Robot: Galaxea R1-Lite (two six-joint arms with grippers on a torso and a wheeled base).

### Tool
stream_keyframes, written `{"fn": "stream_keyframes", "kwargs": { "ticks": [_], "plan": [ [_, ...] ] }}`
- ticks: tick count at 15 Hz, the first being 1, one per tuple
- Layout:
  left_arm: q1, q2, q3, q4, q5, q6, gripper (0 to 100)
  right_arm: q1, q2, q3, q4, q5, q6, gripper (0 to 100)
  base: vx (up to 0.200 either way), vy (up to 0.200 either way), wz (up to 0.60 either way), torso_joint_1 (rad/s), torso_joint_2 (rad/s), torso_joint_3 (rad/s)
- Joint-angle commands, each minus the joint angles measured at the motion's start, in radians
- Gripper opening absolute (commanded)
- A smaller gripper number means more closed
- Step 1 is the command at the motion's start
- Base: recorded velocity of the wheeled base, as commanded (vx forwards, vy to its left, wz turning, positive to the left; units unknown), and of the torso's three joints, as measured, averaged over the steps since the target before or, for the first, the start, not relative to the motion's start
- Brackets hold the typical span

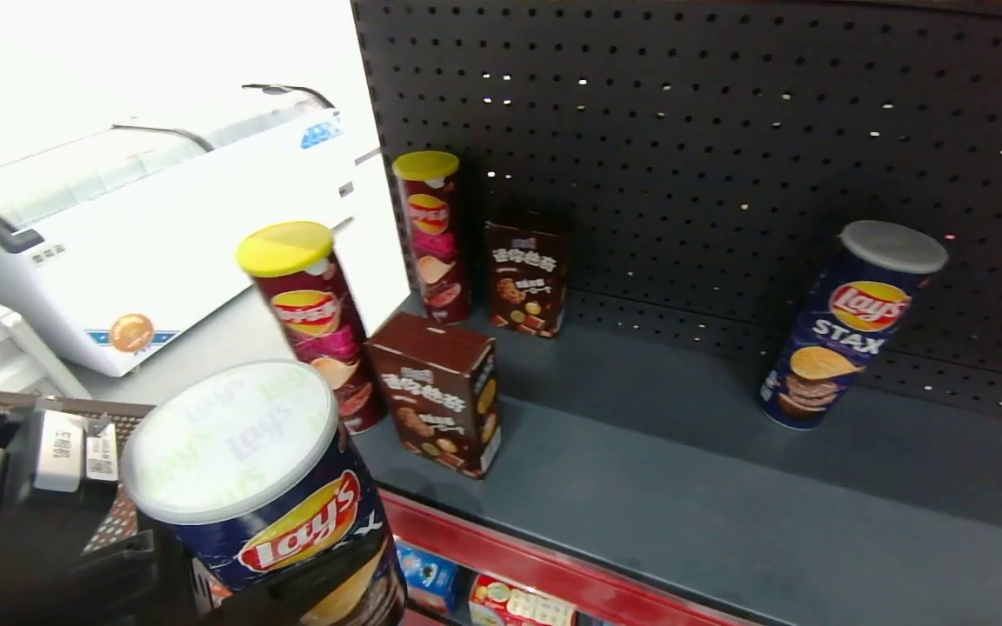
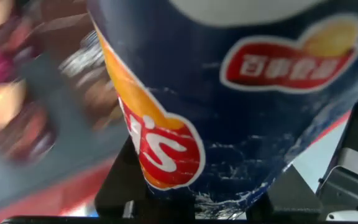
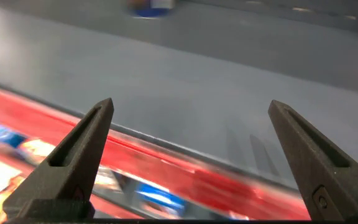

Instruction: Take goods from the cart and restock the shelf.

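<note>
My left gripper [image 1: 275, 600] is shut on a dark blue chip can [image 1: 270, 504] with a white lid, held upright in front of the shelf's left front corner; the same can [image 2: 229, 118] looms close in the left wrist view. On the grey shelf board [image 1: 684, 487] stand two red chip cans with yellow lids [image 1: 314, 322] [image 1: 433, 235], two brown cookie boxes [image 1: 442, 391] [image 1: 527, 274], and another blue chip can [image 1: 849, 326] at the back right. My right gripper [image 3: 191, 118] hangs open over the shelf's red front edge [image 3: 185, 168].
A black pegboard [image 1: 727, 130] backs the shelf. A white chest freezer [image 1: 144, 217] stands to the left. Below the red shelf lip [image 1: 553, 556] more packaged goods [image 1: 518, 604] sit on a lower shelf. The cart's mesh [image 1: 118, 513] lies at lower left.
</note>
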Motion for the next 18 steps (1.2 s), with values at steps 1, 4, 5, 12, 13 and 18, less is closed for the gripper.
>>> {"fn": "stream_keyframes", "kwargs": {
  "ticks": [1,4,5,12,13,18],
  "plan": [
    [-0.004,-0.003,-0.002,0.000,-0.001,-0.001,0,-0.001,0.001,0.000,0.000,0.000,0.000,100,0.000,0.000,-0.60,-0.002,-0.01,0.002],
    [-0.004,0.000,-0.004,0.000,-0.020,-0.002,0,-0.001,0.001,0.000,0.000,0.000,0.000,100,0.000,0.000,-0.60,0.001,0.00,0.005],
    [0.006,0.000,-0.004,0.001,-0.039,-0.002,0,-0.001,0.001,0.000,0.000,0.000,0.000,100,0.000,0.000,-0.60,0.002,0.00,0.007],
    [0.009,-0.003,-0.002,0.001,-0.045,-0.004,0,-0.001,0.001,0.000,0.000,0.000,0.000,100,0.000,0.000,0.00,0.000,0.00,0.000],
    [0.009,-0.003,-0.004,0.001,-0.050,-0.004,0,-0.001,0.001,0.000,0.000,0.000,0.000,100,0.000,0.000,0.00,0.000,0.00,0.000],
    [0.007,-0.004,-0.025,0.006,-0.096,0.001,0,-0.001,0.001,0.000,0.001,0.003,-0.003,100,0.000,0.000,0.00,0.000,0.00,0.000]
  ]
}}
